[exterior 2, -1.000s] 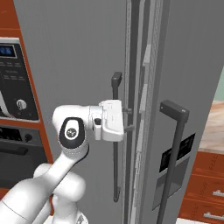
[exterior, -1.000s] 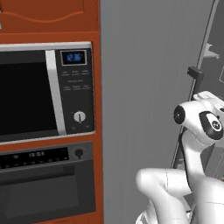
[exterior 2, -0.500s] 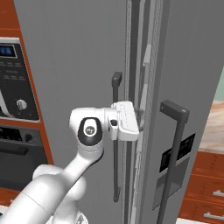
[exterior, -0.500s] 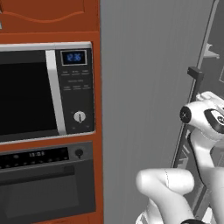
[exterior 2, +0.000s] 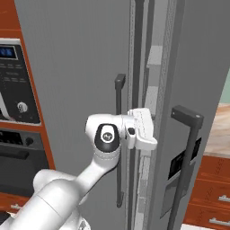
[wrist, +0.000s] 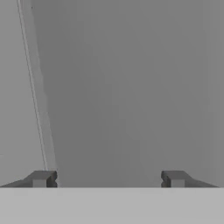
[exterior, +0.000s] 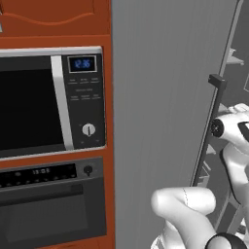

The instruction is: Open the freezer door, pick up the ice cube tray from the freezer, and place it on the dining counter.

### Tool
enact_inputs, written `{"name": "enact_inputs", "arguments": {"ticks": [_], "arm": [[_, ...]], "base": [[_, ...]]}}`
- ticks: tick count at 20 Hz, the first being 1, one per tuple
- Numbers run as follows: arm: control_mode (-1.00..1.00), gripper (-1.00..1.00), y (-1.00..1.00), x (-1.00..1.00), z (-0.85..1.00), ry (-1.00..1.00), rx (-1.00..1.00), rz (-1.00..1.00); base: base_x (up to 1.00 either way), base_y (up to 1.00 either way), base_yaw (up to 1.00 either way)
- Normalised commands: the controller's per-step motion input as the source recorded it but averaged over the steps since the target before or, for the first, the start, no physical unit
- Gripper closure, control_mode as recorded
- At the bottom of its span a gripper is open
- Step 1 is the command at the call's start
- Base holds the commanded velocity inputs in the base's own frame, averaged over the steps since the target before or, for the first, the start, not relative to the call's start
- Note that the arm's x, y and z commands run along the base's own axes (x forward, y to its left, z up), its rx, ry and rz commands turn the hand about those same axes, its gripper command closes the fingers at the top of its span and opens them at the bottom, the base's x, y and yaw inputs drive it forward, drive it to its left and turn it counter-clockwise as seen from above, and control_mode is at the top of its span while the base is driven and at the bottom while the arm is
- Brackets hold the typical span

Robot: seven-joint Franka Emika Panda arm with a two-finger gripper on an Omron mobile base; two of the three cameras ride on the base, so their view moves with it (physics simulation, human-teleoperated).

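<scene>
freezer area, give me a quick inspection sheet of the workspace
surface: nothing seen
job's things: freezer door ajar, interior shelves showing in the gap at its edge; long dark handle upright; ice cube tray not seen
clutter: nothing seen
grippers: gripper open, fingertips apart, nothing between them, facing a plain grey panel; hand at the door gap beside the handle
cables: nothing seen
surroundings: microwave and black oven in orange-red cabinet; second grey door with its own handle

Microwave [exterior: 51, 102] in orange-red cabinet [exterior: 109, 160], black oven [exterior: 51, 204] below.
</scene>
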Motion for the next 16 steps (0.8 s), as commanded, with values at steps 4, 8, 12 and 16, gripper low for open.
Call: {"name": "enact_inputs", "arguments": {"ticks": [4,8,12,16], "arm": [[-1.0,-1.0,-0.88,-0.61,0.0,0.0,0.07,-0.12],[-1.0,-1.0,-0.93,-0.59,-0.01,0.0,0.06,-0.1],[-1.0,-1.0,-0.8,-0.31,0.0,0.0,0.02,-0.05],[-1.0,-1.0,-0.47,0.0,-0.04,-0.01,0.0,0.0]], "base": [[0.0,0.0,0.0],[0.0,0.0,0.0],[0.0,0.0,0.0],[0.0,0.0,0.0]]}}
